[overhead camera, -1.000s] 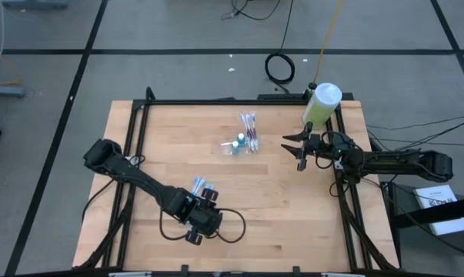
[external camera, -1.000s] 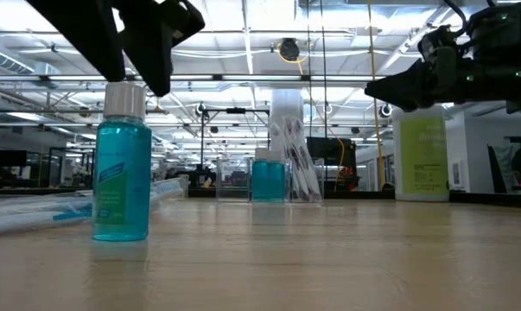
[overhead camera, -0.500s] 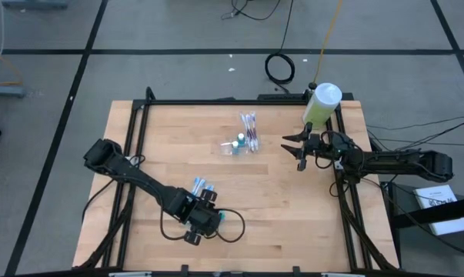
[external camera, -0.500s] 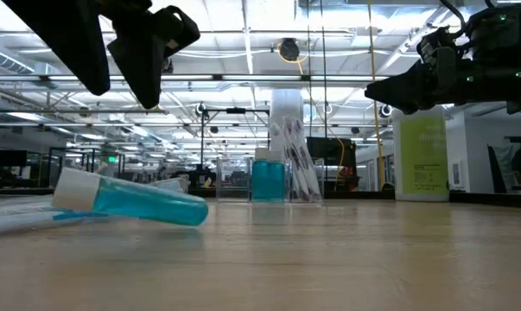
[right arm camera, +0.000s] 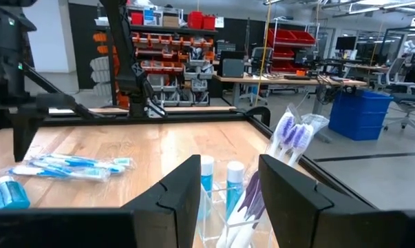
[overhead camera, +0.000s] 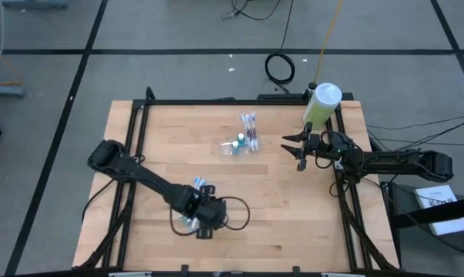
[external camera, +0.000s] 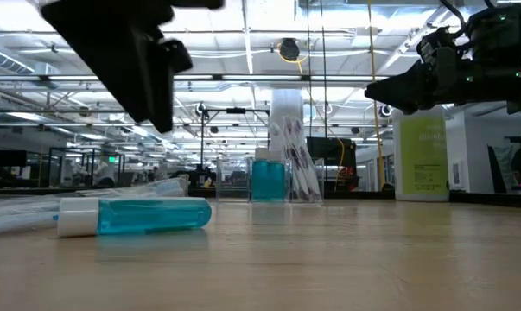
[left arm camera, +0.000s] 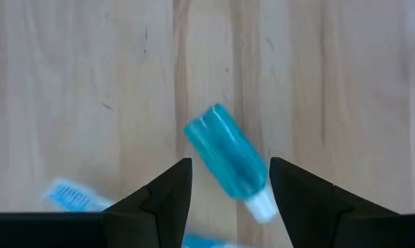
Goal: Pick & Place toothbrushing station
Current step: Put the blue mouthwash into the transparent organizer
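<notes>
Toothbrushing station (overhead camera: 237, 144): small clear tray, far-centre of the wooden counter (overhead camera: 285, 208), standing upright and free of both arms. In the right wrist view its compartments hold two small blue bottles (right arm camera: 219, 180), capped and upright, with purple-headed toothbrushes in wrappers (right arm camera: 291, 135) leaning out the side. Seen from the low view as a clear box (external camera: 262, 180) well behind the near items.

Right end effector (overhead camera: 299, 151): hovers just beside the station, on the side nearer the green bottle with a white cap (overhead camera: 321, 103); fingers partly open, empty, aimed at the tray. Placement reads as waiting or lined up for a grasp on the tray; judgement only.

Left end effector (overhead camera: 200, 218): near edge of counter, well apart from the station. Left wrist view shows fingers (left arm camera: 157, 198) open wide, straddling a small blue bottle (left arm camera: 230, 160) that lies on its side on the wood, cap toward the camera, untouched by either finger. Low view confirms it lying flat (external camera: 136, 216). Loose blue toothbrushes (overhead camera: 199, 185) lie just beside it.

Likely intent: pick the fallen bottle up for the tray. Lying on a round side, it may roll when pinched.
</notes>
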Action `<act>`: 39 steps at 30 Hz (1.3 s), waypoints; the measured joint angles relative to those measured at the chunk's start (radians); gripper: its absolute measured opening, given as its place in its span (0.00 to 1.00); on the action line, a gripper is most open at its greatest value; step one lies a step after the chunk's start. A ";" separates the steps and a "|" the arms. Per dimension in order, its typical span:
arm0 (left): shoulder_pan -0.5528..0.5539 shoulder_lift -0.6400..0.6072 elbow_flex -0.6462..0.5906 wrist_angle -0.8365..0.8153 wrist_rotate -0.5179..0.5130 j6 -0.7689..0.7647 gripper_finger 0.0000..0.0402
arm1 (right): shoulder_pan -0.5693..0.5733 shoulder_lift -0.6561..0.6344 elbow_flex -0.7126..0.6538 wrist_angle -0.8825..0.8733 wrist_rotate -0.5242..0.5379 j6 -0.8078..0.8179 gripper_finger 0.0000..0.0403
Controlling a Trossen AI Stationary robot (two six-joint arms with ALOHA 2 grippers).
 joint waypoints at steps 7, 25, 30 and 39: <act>0.009 0.114 0.000 0.073 0.097 -0.012 0.50 | 0.000 0.005 0.000 -0.017 0.000 0.000 0.35; 0.087 0.144 -0.001 -0.062 0.012 -0.065 0.50 | 0.000 0.005 0.000 -0.030 0.001 0.026 0.35; 0.097 0.095 -0.001 -0.124 0.014 -0.021 0.50 | 0.000 0.005 0.000 -0.031 0.001 0.026 0.35; 0.030 0.026 0.001 -0.204 0.009 0.210 0.50 | 0.000 0.005 0.000 -0.042 0.002 0.026 0.35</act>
